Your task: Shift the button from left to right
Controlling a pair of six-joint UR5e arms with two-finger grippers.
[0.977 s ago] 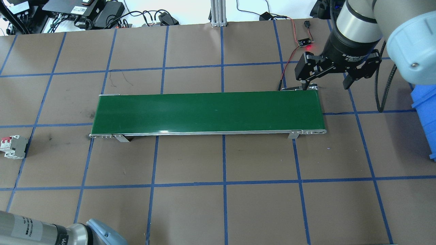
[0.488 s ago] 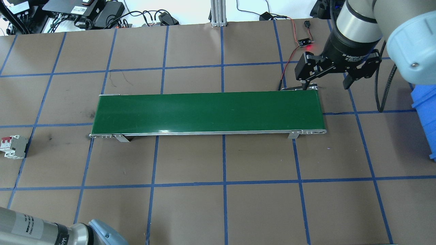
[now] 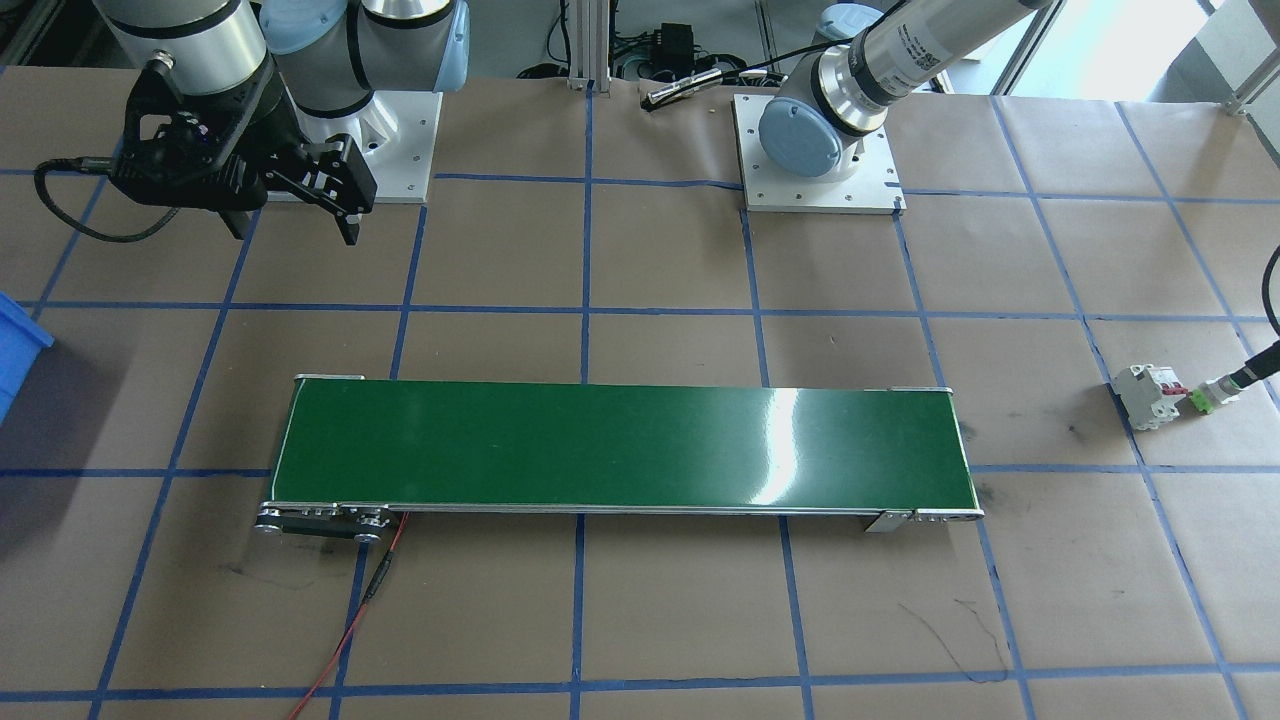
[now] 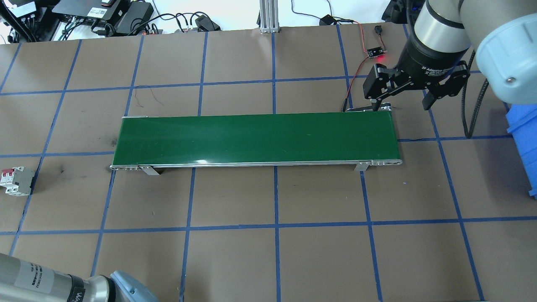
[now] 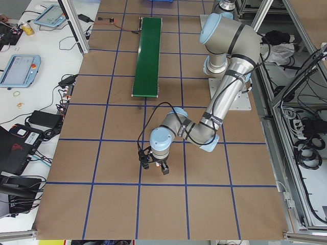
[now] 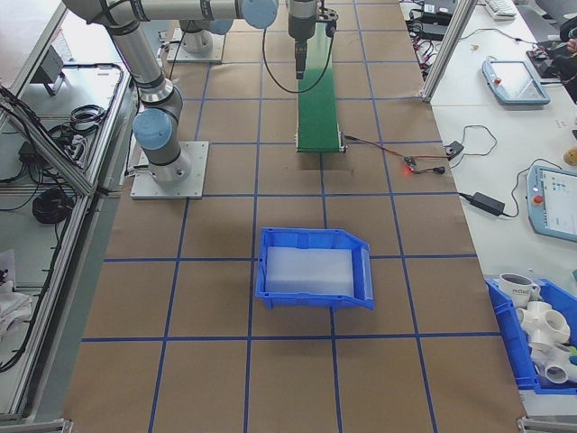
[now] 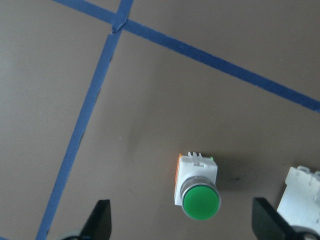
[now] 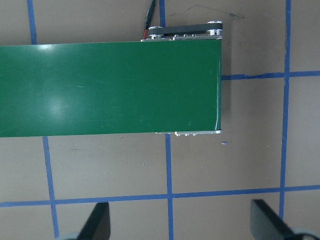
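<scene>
Button (image 7: 199, 192) lies on its side on the brown paper of the bench (image 7: 150, 100), seen from the left wrist camera: green round cap toward the camera, white collar and block behind it. It sits between the two dark fingers (image 7: 101, 219) of the left gripper (image 7: 182, 225), which stand wide apart with nothing in their hold. Just to one side of it, at the frame's edge, is the white circuit breaker (image 7: 299, 192), near but not touching. In the front-facing view the button (image 3: 1200, 399) shows as a small bright green bit beside the breaker (image 3: 1145, 395), at the bench's end on the robot's left.

Farther along, the green conveyor belt (image 4: 256, 138) lies across the middle of the bench, bare on top. Near its far end the right gripper (image 4: 405, 105) hangs above the paper, its fingers (image 4: 375, 105) spread wide and holding nothing. Past that stands a blue bin (image 6: 315, 269).
</scene>
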